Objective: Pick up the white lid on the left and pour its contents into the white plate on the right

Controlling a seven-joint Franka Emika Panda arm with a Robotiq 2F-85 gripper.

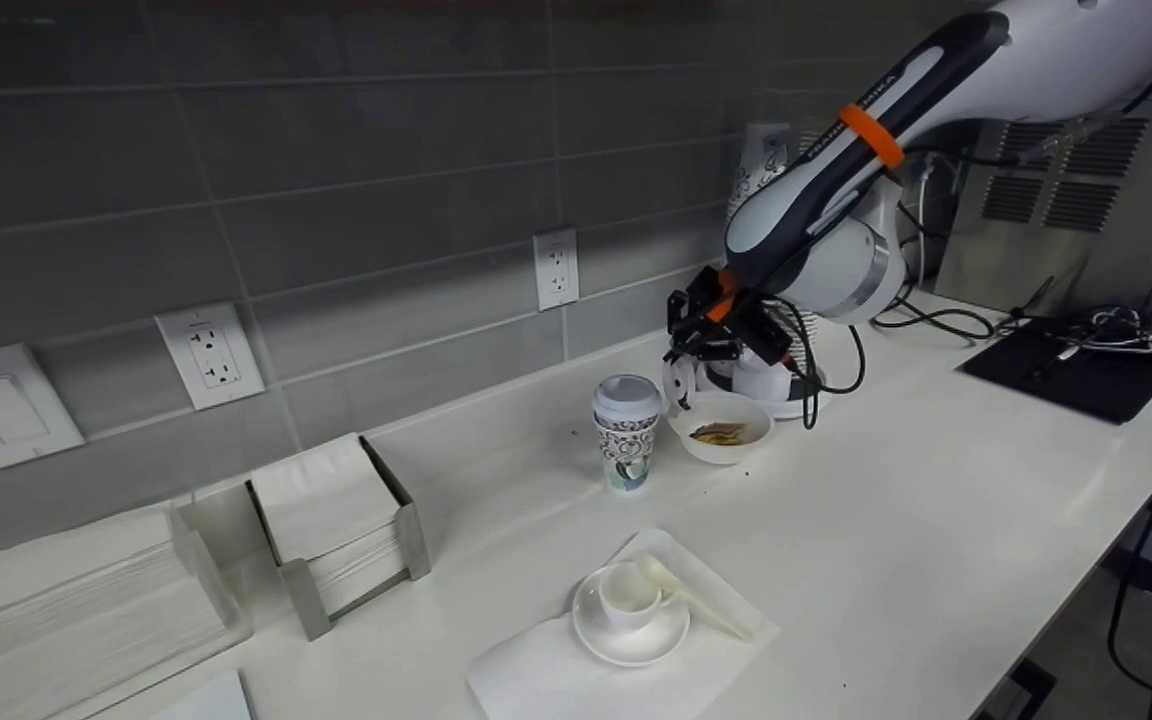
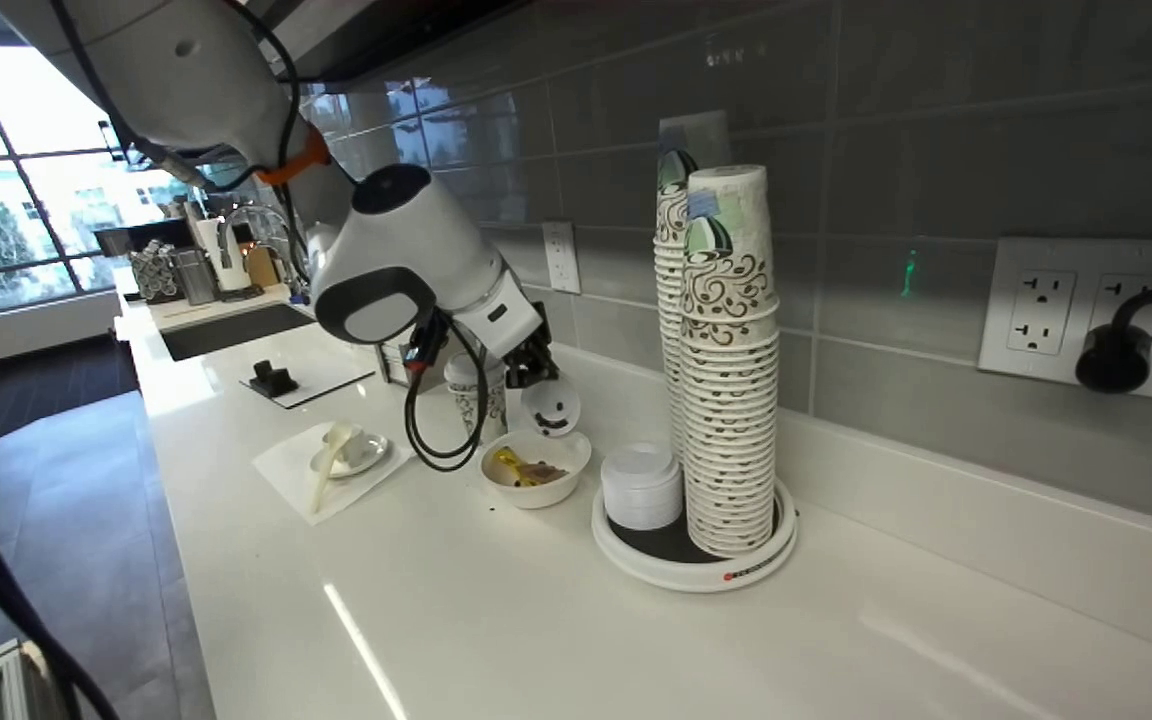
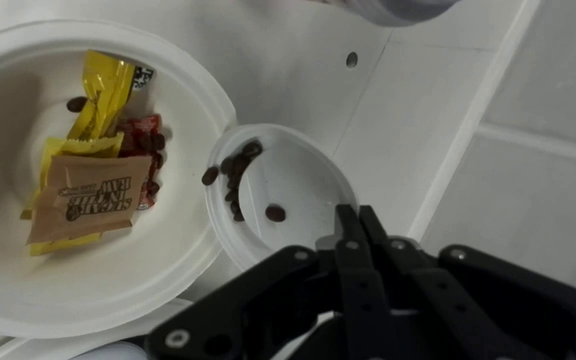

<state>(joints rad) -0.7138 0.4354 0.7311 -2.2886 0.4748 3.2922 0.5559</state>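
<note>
The gripper (image 3: 356, 210) is nearest in the wrist view, its jaws pinched together on the rim of the white lid (image 3: 300, 182). The lid hangs steeply tilted, its low edge seen overlapping the rim of the white plate (image 3: 183, 220); whether the two touch, I cannot tell. Dark beans (image 3: 240, 162) crowd along that edge, one right at the lip, another alone on the lid's flat middle. Inside the plate lie a tan sugar packet (image 3: 85, 195), yellow packets (image 3: 103, 95), a red packet (image 3: 140, 127) and a few more beans. The plate rests on the white surface (image 1: 886, 550), just beside an upright paper cup (image 1: 626, 440) with a domed top (image 1: 627, 397); on its other side is a round tray (image 2: 676, 575) bearing stacked lids (image 2: 642, 490) and tall stacks of cups (image 2: 731, 430). Farther along, a small white cup (image 1: 626, 597) stands on a saucer (image 1: 626, 650), a pale spoon (image 1: 701, 595) against it, handle over the white napkin (image 1: 556, 680) beneath. Beyond, in an exterior view, are a dark sink (image 2: 236, 330) and a bright window (image 2: 36, 110).
</note>
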